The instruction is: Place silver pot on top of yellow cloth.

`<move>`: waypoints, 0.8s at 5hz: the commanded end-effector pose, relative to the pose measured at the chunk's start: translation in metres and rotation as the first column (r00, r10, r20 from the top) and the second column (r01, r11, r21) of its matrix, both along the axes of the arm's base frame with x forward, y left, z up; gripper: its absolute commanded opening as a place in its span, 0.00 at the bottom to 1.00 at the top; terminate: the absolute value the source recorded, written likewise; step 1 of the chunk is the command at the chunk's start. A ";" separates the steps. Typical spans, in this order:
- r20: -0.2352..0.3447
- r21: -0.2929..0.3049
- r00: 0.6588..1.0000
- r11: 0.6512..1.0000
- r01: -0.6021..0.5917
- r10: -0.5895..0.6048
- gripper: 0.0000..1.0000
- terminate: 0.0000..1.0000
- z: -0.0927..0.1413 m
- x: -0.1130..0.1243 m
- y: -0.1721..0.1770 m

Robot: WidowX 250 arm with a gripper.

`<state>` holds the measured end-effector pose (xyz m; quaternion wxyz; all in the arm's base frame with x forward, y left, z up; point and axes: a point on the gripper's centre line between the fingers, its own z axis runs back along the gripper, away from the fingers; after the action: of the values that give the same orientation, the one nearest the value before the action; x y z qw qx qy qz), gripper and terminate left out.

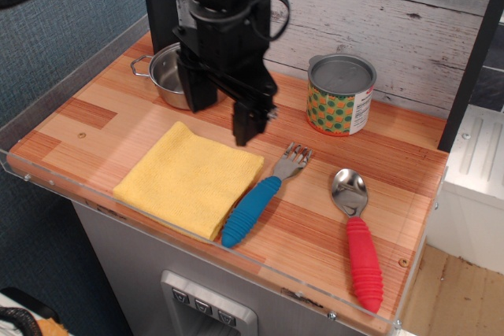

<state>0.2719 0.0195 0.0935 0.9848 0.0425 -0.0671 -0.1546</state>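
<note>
The silver pot (163,73) sits at the back left of the wooden table, upright, one wire loop handle showing on its left; the arm hides most of it. The yellow cloth (189,177) lies flat at the front left, bare. My gripper (221,117) hangs open and empty above the table between the pot and the cloth, its two dark fingers (246,123) spread wide, just over the cloth's far edge and right in front of the pot.
A tin can (340,105) with a green-orange label stands at the back right. A blue-handled fork (258,201) lies beside the cloth's right edge. A red-handled spoon (358,235) lies at the front right. A clear plastic rim (260,269) edges the table's front.
</note>
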 end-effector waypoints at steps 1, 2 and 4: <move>0.072 0.039 0.983 0.985 0.168 -0.171 1.00 0.00 0.006 0.046 0.036; 0.085 0.033 0.972 0.975 0.219 -0.221 1.00 0.00 -0.004 0.065 0.052; 0.107 0.065 0.935 0.941 0.333 -0.338 1.00 0.00 -0.025 0.091 0.064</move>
<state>0.3555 0.0820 0.0502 0.9402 0.0454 -0.1077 -0.3200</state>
